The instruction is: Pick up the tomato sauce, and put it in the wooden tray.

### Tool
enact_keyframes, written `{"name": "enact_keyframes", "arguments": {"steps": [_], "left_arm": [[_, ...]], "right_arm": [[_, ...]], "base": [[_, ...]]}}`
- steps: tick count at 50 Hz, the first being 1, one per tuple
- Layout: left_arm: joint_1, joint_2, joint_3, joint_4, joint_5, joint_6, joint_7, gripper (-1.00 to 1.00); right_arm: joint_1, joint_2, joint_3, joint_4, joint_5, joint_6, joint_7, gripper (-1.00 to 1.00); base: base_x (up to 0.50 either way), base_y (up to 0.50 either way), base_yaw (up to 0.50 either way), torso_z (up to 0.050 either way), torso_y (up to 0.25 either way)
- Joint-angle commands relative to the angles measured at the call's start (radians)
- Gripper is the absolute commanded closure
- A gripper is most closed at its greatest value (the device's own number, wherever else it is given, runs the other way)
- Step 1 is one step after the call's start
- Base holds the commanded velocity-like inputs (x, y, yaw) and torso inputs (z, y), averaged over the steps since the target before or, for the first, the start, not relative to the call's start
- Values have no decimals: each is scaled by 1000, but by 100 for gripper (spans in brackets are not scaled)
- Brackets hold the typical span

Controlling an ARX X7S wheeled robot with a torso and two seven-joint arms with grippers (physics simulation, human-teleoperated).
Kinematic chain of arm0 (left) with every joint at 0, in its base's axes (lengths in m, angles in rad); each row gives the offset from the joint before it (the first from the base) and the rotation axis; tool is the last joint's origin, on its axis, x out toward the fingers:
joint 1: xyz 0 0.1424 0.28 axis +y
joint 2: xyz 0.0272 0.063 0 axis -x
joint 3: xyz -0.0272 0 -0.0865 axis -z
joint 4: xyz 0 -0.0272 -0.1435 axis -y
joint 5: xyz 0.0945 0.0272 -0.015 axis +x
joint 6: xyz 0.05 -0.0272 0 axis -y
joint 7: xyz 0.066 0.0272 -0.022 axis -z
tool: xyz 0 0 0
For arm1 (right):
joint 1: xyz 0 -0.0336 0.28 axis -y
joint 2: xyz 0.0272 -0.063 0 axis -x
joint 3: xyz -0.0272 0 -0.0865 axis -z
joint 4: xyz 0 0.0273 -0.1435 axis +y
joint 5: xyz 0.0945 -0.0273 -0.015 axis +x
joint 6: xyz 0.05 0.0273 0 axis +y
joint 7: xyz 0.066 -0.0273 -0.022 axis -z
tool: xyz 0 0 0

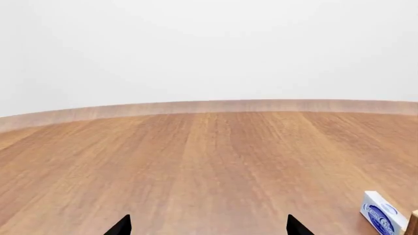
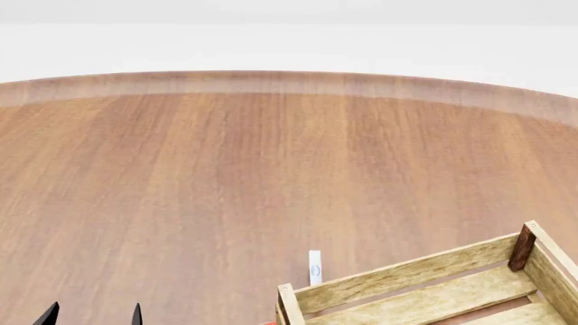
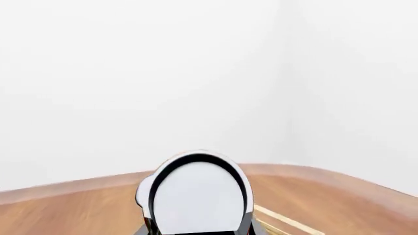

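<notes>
Right hand: its fingertips show at the bottom edge, closed on either side of the tomato sauce. The tomato sauce (image 3: pixel 196 196) fills the space just before the right wrist camera, pale top facing it, likely held. Below it, a pale strip may be the wooden tray (image 2: pixel 407 274), which sits at the near right of the bench (image 2: pixel 271 169). A stiff, smooth, fairly light can; grip it across the round sides. The left hand (image 1: pixel 209 226) hovers with fingers apart, holding nothing.
</notes>
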Motion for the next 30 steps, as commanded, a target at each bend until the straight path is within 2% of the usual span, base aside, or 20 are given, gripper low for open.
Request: {"name": "enact_keyframes", "arguments": {"steps": [1, 30], "left_arm": [[0, -3, 4, 3, -2, -1, -3, -100], [-2, -9, 12, 4, -8, 1, -8, -100]], "right_arm": [[39, 10, 39, -58, 20, 91, 7, 100], [186, 4, 102, -57, 114, 256, -4, 100]], "base": [[0, 0, 0, 0, 0], [0, 0, 0, 0, 0]]}}
